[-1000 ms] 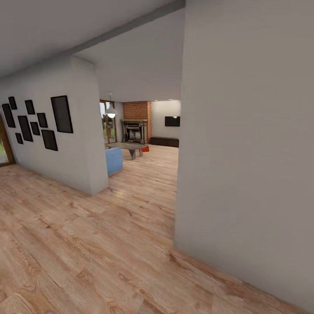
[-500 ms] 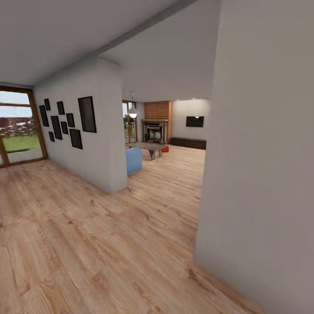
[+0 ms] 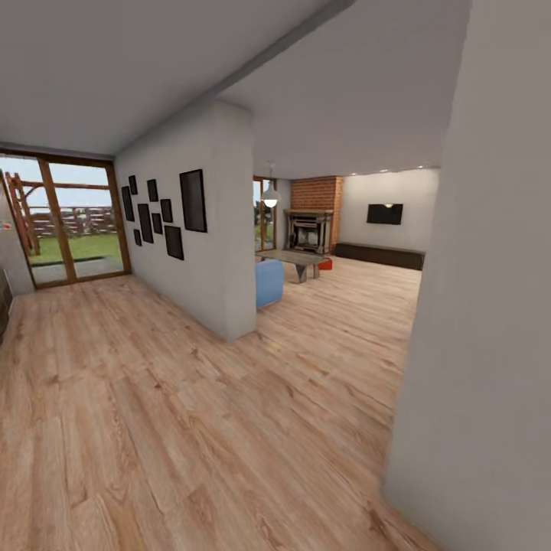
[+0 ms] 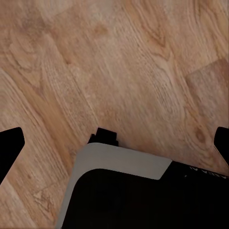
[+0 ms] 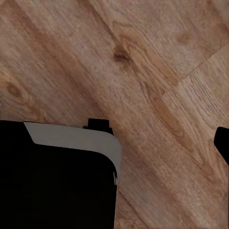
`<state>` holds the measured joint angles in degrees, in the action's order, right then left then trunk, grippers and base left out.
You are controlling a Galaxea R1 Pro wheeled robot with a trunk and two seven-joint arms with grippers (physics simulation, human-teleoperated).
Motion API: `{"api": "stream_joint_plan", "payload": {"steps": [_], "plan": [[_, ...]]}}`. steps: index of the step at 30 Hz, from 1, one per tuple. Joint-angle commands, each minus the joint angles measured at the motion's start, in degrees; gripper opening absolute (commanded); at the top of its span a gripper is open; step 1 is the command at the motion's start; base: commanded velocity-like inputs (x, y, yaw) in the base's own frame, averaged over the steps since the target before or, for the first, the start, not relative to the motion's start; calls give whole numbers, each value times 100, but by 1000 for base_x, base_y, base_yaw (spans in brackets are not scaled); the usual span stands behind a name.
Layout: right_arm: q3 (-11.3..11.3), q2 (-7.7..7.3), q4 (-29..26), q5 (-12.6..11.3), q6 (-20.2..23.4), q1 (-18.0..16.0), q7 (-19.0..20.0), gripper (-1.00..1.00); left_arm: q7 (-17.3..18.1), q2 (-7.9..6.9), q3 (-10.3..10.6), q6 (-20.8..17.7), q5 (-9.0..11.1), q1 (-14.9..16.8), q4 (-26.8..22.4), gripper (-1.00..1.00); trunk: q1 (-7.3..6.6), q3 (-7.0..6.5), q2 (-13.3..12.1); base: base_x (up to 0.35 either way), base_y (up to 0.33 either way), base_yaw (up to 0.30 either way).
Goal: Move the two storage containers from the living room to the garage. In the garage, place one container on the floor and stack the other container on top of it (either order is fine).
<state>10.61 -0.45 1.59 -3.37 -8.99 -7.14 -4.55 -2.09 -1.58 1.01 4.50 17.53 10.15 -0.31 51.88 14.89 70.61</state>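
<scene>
Both end effectors hang spread and empty over plank flooring; one storage container sits mid-frame, beside the coffee table.

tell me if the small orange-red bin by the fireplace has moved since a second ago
No. The orange-red plastic bin still sits right of the coffee table, before the brick fireplace. Its shift across the picture comes from the camera turning.

Light wood-plank flooring below, and what may be the robot's black, grey-edged base.
</scene>
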Motion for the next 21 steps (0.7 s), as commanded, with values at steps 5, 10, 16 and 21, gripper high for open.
{"api": "stream_joint_plan", "payload": {"steps": [5,10,16,21], "plan": [[46,1,17,-35,-34,-7,-8,100,-10,0,15,9,22,5,4,100,4,7,4,324,0,300],[46,1,17,-34,-35,-7,-5,100,-10,0,13,10,22,5,4,100,4,7,4,324,0,300],[46,-2,17,-37,-41,-7,-3,100,-10,0,13,14,22,5,4,100,4,7,4,324,0,300],[51,-23,13,-45,-29,-7,18,100,-10,0,13,12,25,5,4,100,4,7,4,324,0,227]]}}
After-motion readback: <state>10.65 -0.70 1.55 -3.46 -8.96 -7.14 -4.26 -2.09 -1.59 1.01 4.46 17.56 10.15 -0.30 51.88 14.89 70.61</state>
